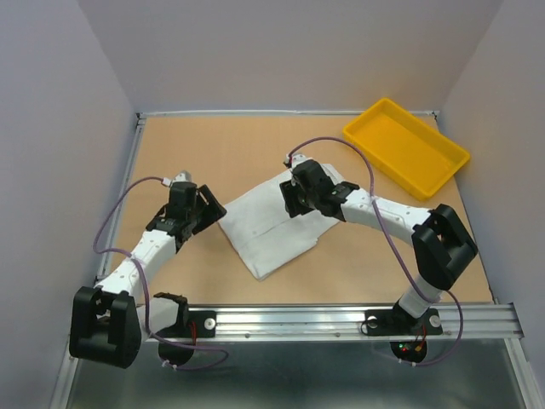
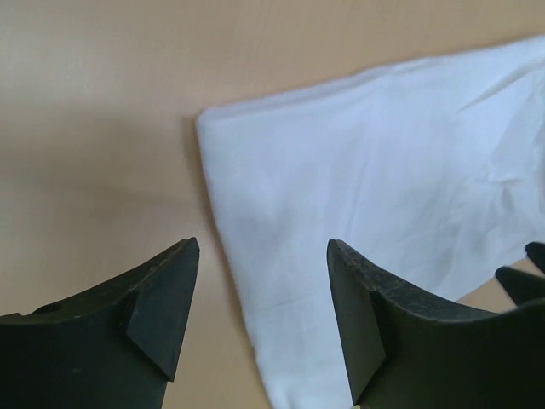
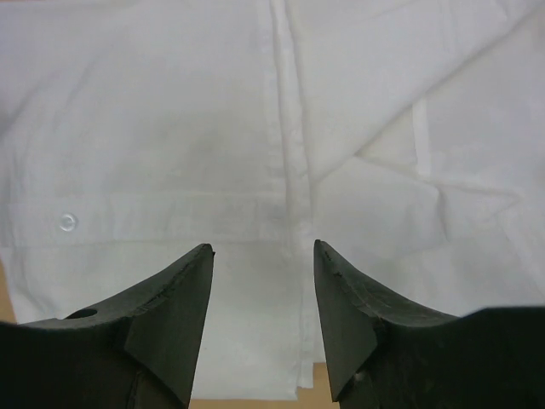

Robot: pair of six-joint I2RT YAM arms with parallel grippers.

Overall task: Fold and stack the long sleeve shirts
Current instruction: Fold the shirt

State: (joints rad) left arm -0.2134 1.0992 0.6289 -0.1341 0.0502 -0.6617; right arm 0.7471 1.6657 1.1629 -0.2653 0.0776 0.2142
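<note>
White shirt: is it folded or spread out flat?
Folded. The white shirt lies as a compact rectangle, no sleeves trailing out; the right wrist view shows overlapping layers. It sits outside the yellow tray.

The folded thin-fabric shirt (image 1: 271,234) is plain white, the rectangular plastic tray (image 1: 409,146) bright yellow, the wooden tabletop (image 1: 221,153) pale tan, unpatterned.

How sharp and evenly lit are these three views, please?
Top external: soft, even light, white shirt sharp. Left wrist: shirt edge slightly blurred, faint shadow beside it, left gripper dark. Right wrist: bright fabric, button legible, right gripper dark.
</note>
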